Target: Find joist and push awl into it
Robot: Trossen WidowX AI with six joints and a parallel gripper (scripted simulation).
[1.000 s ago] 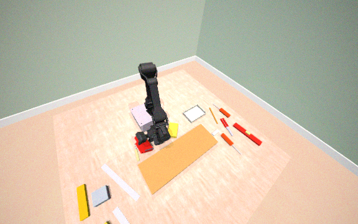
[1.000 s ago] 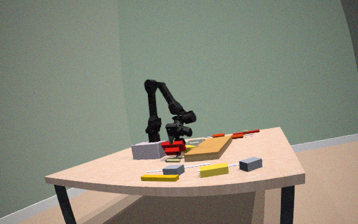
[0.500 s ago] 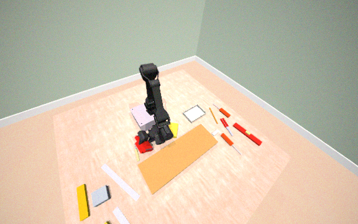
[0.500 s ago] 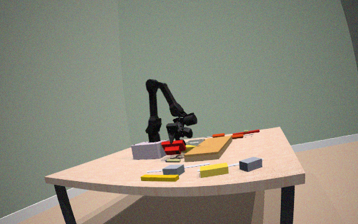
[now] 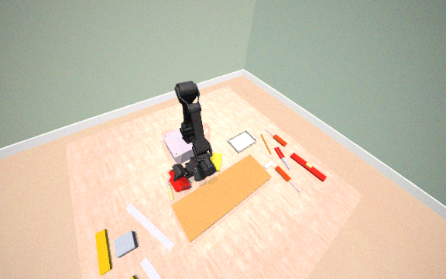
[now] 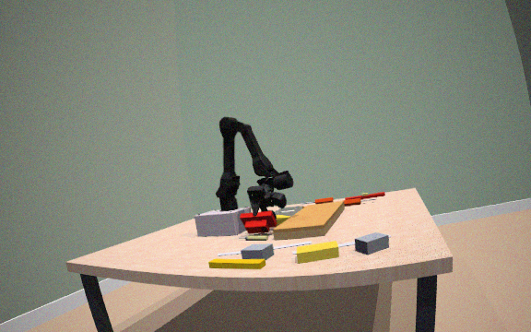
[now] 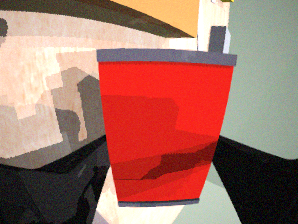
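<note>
My gripper point(image 5: 180, 175) point(image 6: 256, 210) is shut on the red stud finder point(image 5: 180, 183) point(image 6: 258, 219) point(image 7: 162, 129), a flat red box with grey ends. It holds the stud finder low over the table, just off the long back edge of the orange floor panel point(image 5: 223, 194) point(image 6: 312, 216). The white tray point(image 5: 242, 142) lies beyond the panel's far end. An orange-handled tool with a long thin spike point(image 5: 283, 173), which looks like the awl, lies to the right of the panel. The joist is hidden.
A lilac block point(image 5: 177, 146) point(image 6: 217, 222) and a yellow block point(image 5: 217, 160) sit by the arm's base. A pencil point(image 5: 265, 144), two more red and orange tools point(image 5: 279, 139) point(image 5: 280, 153) and a red level point(image 5: 308, 167) lie to the right. White strips point(image 5: 149, 226), a yellow bar point(image 5: 103, 252) and a grey block point(image 5: 125, 243) lie in front.
</note>
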